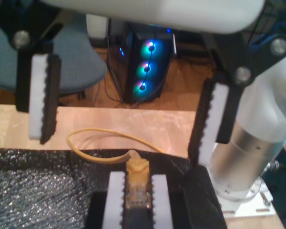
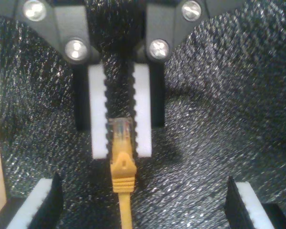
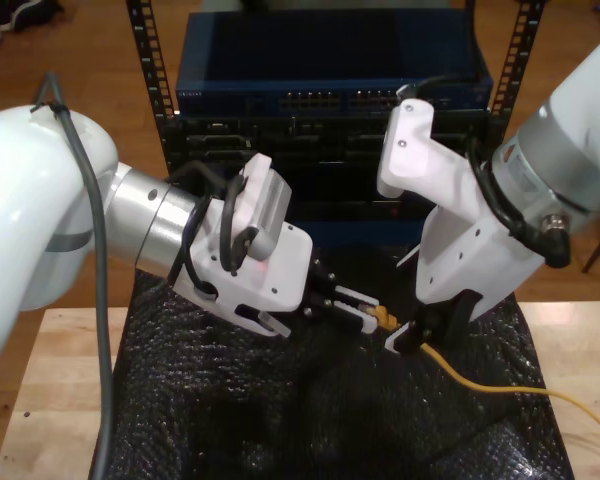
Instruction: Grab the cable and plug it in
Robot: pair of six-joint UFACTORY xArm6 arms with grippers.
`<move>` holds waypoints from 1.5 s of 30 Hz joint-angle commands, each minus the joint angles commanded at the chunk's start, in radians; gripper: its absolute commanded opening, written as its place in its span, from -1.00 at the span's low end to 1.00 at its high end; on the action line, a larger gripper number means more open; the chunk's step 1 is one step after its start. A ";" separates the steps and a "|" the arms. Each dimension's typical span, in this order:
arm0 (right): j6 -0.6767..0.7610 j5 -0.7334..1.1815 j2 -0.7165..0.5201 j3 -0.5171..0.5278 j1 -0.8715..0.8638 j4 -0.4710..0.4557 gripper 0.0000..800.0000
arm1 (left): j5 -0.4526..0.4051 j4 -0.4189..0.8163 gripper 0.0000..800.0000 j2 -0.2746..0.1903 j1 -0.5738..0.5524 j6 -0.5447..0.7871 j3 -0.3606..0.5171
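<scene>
Exterior view shows a big rack [image 3: 330,100] at the back and a black mat [image 3: 280,420] on the table, with my two arms meeting over the mat. My second gripper [image 3: 365,312] comes in from the exterior view's left, and my first gripper [image 3: 410,335] from the exterior view's right. My second gripper is pressed together and is pinching the plug [image 2: 120,131] by its clear tip. My first gripper is spread wide and holds nothing. The yellow cable [image 3: 500,385] runs from the plug, passes between the spread fingers [image 1: 43,95] of my first gripper, and trails off over the mat to the exterior view's right. So the plug lies in a line from one gripper to the other, and its tip points into my second gripper, away from my first. I think my first gripper is best placed to close on the yellow part just behind the plug, since that part already sits between its fingers.
</scene>
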 joint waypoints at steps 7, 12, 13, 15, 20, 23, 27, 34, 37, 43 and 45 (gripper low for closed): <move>-0.066 -0.005 0.000 -0.011 -0.008 0.000 0.99 | 0.038 -0.003 -0.99 0.023 0.000 -0.038 -0.005; -0.068 0.002 0.000 -0.023 -0.008 0.003 0.99 | 0.054 -0.025 -0.99 0.037 0.003 -0.077 -0.006; -0.069 0.003 -0.002 -0.028 -0.006 0.003 0.99 | 0.055 -0.028 -0.99 0.038 0.003 -0.081 -0.006; -0.081 0.002 -0.003 -0.041 -0.006 0.003 1.00 | 0.064 -0.029 -0.99 0.041 0.008 -0.095 -0.012; -0.118 0.000 -0.009 -0.066 -0.006 0.003 0.99 | 0.112 -0.032 -0.99 0.078 0.040 -0.147 -0.038; -0.144 -0.003 -0.028 -0.087 -0.005 0.003 0.98 | 0.135 -0.043 -0.99 0.106 0.068 -0.150 -0.044; -0.190 -0.006 -0.049 -0.112 -0.003 0.003 1.00 | 0.184 -0.092 -0.99 0.140 0.100 -0.152 -0.046; -0.259 -0.006 -0.081 -0.117 -0.003 0.002 0.93 | 0.319 -0.157 -0.99 0.238 0.166 -0.153 -0.080; -0.358 -0.009 -0.101 -0.109 -0.003 0.002 0.85 | 0.345 -0.160 -0.99 0.250 0.173 -0.176 -0.080; -0.402 -0.014 -0.153 -0.087 -0.008 0.002 0.91 | 0.416 -0.207 -0.99 0.285 0.187 -0.213 -0.080; -0.407 -0.037 -0.190 -0.069 -0.003 0.003 0.91 | 0.430 -0.219 -0.99 0.290 0.189 -0.239 -0.080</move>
